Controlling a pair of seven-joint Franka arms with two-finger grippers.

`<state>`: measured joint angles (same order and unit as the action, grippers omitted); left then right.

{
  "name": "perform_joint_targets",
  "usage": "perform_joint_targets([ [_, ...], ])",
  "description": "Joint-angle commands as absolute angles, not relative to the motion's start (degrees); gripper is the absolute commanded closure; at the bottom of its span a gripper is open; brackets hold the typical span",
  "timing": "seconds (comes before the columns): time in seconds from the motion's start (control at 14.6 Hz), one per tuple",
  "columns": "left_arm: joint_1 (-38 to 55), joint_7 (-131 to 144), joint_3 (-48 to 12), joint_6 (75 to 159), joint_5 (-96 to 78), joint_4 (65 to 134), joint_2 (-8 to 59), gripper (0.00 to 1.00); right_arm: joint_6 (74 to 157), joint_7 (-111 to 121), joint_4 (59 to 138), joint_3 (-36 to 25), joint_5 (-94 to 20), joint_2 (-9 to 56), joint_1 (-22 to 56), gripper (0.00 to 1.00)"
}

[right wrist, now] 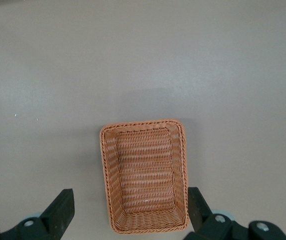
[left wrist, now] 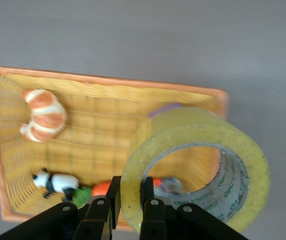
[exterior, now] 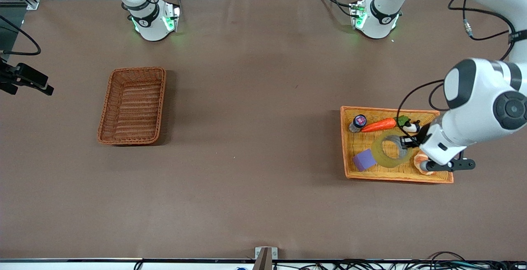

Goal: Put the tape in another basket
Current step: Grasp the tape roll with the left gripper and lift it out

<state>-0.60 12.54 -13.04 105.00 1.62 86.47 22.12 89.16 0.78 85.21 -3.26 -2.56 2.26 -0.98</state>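
My left gripper (exterior: 405, 143) is shut on the wall of the yellowish tape roll (exterior: 389, 151), one finger inside the ring and one outside. It holds the roll over the orange-yellow tray (exterior: 395, 178). In the left wrist view the tape (left wrist: 197, 145) stands in front of the gripper (left wrist: 129, 187), above the tray (left wrist: 103, 80). The reddish-brown wicker basket (exterior: 132, 105) sits empty toward the right arm's end of the table. My right gripper (right wrist: 129, 200) is open, high over that basket (right wrist: 145, 175); it is at the left edge of the front view.
In the tray lie a purple cube (exterior: 364, 159), a carrot (exterior: 378, 125), a small jar (exterior: 358, 122), a panda toy (exterior: 411, 127) and a croissant (exterior: 424, 164), partly under my left hand. A wide stretch of brown table lies between tray and basket.
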Motion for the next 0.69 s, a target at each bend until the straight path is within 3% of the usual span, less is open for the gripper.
perform_joint_targets([
  [0.0,1.3,18.1,-18.5,102.0,2.1,82.9,23.3,1.0,89.2,1.4,86.5,-3.2,-3.2,1.1,-1.2,0.0],
  [0.48,18.3,29.7,-20.7,103.1,2.0,79.1,29.6,1.0,89.3,1.4,86.5,-3.2,-3.2,1.1,-1.2,0.0],
  [0.62,25.0,36.6,-20.0,109.1,2.3,78.9,32.9,1.0,89.3,1.4,86.5,-3.2,-3.2,1.1,-1.2,0.0],
])
